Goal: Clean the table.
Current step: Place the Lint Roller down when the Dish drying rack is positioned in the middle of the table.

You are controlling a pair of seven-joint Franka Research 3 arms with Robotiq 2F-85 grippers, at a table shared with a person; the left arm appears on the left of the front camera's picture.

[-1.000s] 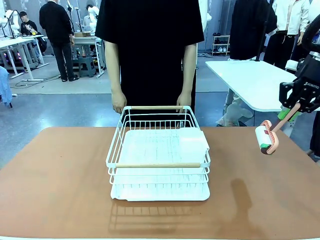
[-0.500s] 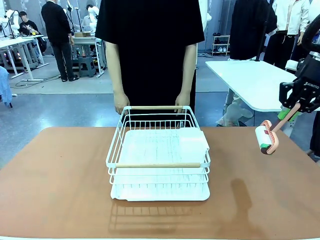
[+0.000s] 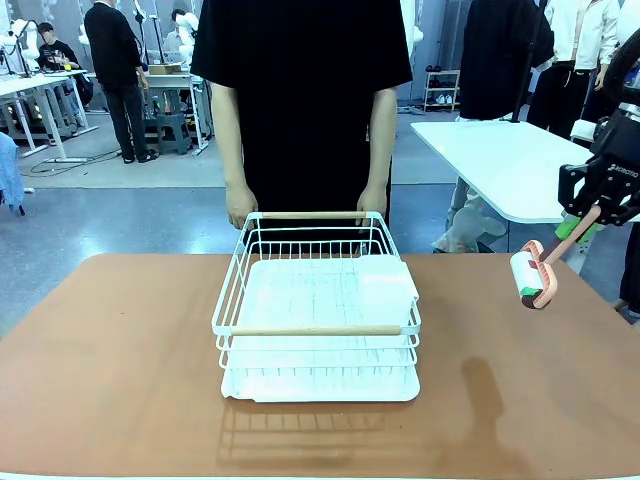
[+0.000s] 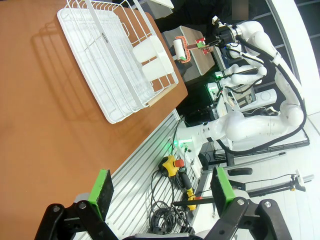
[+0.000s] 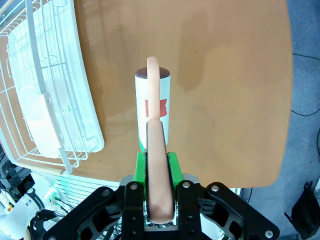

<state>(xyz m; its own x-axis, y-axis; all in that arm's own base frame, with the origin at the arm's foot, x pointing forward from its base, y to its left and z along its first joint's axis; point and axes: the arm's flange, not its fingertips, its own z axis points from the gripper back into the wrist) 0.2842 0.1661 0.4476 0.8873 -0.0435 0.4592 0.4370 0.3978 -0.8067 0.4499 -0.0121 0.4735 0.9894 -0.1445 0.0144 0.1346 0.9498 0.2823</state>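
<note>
The terracotta table (image 3: 120,370) spreads across the front view, with a white wire dish rack (image 3: 316,318) on a white tray at its middle. At the right edge my right gripper (image 3: 590,218) is shut on the pink handle of a lint roller (image 3: 532,276), which hangs in the air above the table's right end. In the right wrist view the lint roller (image 5: 154,112) points down at the table (image 5: 230,90) from between the green pads. My left gripper (image 4: 159,186) stands open off the table's (image 4: 45,120) near edge, nothing between its fingers.
A person in a black shirt stands at the far side, hands (image 3: 238,205) hanging just behind the rack's wooden handle (image 3: 312,215). A smaller white table (image 3: 500,160) stands behind at the right. Cables and a robot base (image 4: 235,125) lie off the near edge.
</note>
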